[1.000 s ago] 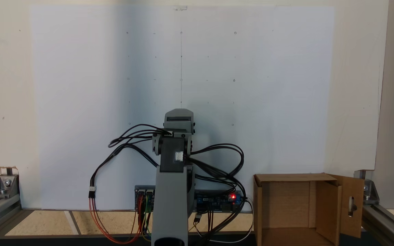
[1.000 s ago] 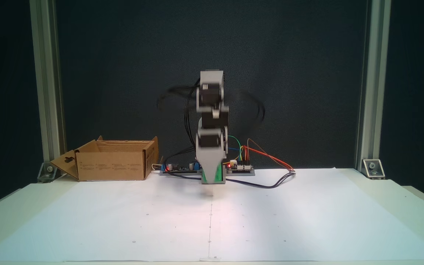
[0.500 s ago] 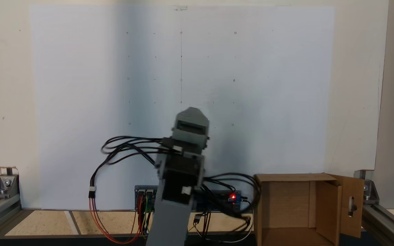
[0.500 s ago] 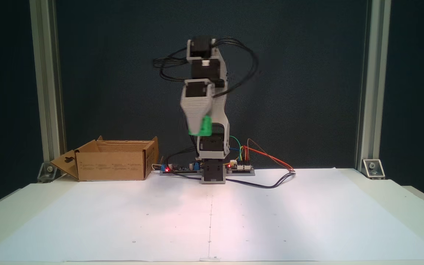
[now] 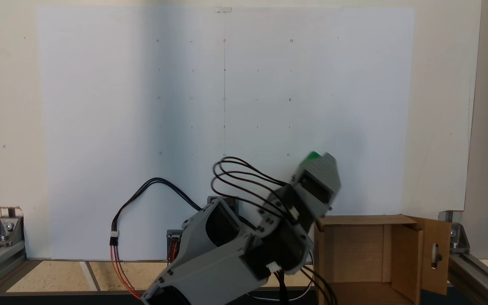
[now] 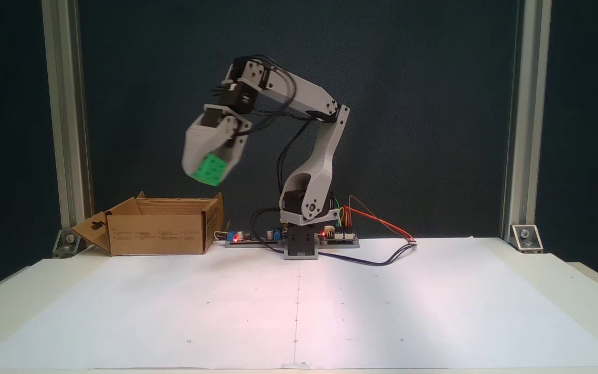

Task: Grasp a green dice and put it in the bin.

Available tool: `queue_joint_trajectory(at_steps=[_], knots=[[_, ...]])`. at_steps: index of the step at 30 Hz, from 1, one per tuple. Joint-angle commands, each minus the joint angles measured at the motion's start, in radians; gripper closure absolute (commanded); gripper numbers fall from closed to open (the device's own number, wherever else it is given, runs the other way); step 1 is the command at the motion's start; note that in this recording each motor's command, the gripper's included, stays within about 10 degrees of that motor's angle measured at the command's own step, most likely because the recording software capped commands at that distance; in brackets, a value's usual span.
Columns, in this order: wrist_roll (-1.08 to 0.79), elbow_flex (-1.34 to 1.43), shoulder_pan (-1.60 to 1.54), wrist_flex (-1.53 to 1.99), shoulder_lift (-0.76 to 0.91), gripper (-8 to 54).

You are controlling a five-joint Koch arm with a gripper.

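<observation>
The green dice [image 6: 209, 171] hangs high in the air, held at the tip of my gripper [image 6: 206, 169], whose grey jaws are shut on it. A sliver of the green dice [image 5: 312, 156] peeks out past the gripper [image 5: 317, 160] in the other fixed view. The bin [image 6: 174, 234], an open brown cardboard box with a slotted side flap, stands on the table at the left, below the dice and slightly left of it. That bin [image 5: 409, 258] sits at the lower right in the other fixed view, with the gripper above its near-left corner.
A white paper sheet [image 6: 299, 311] with small marks covers the table. The arm's base, circuit boards [image 6: 338, 237] and loose cables [image 6: 382, 257] lie behind the sheet's middle. Aluminium frame posts [image 6: 65, 124] stand at both back corners.
The arm has swung from the table's middle towards the bin, carrying the green dice up and sideways. The dice now hangs near the bin's open top.
</observation>
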Motion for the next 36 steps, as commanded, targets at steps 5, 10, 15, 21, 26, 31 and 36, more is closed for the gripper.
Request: queue_joint_trajectory(at_steps=[5,10,15,21,26,31,36], knots=[[-0.209,-0.064,0.310,-0.127,-0.055,34.1],[-0.284,-0.066,0.495,-0.227,-0.176,34.0],[-0.339,-0.066,0.647,-0.367,-0.331,34.0],[-0.476,-0.066,0.799,-0.414,-0.532,34.0],[-0.494,-0.064,0.844,-0.413,-0.586,34.0],[-0.469,-0.060,0.876,-0.410,-0.601,10.8],[-0.325,-0.064,0.870,-0.446,-0.538,10.8]])
